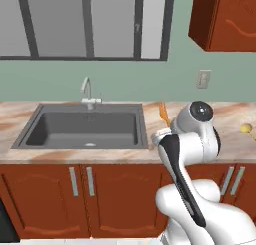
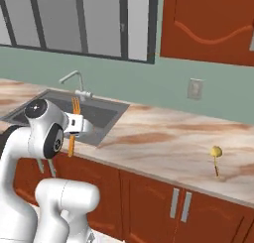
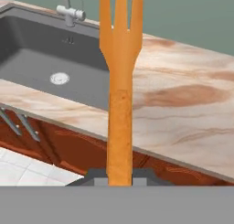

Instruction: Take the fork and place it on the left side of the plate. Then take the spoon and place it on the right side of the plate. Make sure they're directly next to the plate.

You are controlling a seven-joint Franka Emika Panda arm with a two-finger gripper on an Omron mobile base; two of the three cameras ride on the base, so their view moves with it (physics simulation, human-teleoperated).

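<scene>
So the orange fork (image 3: pixel 120 81) is sitting clamped in the gripper (image 3: pixel 119 175), handle pinched between the fingers and the tines pointing up and away from the hand. In the right base view the fork (image 2: pixel 75 108) is sticking up out of the hand with its handle end hanging below, held in the air at the counter's front edge, just by the right front corner of the grey sink (image 2: pixel 99 115). From the left base view just the fork's tip (image 1: pixel 163 113) is peeking out beside the arm. The yellow spoon (image 2: pixel 215 157) is lying flat on the marble counter (image 2: pixel 163 143), well off to the right of the fork. The faucet (image 1: pixel 87 91) is standing behind the sink basin.
</scene>
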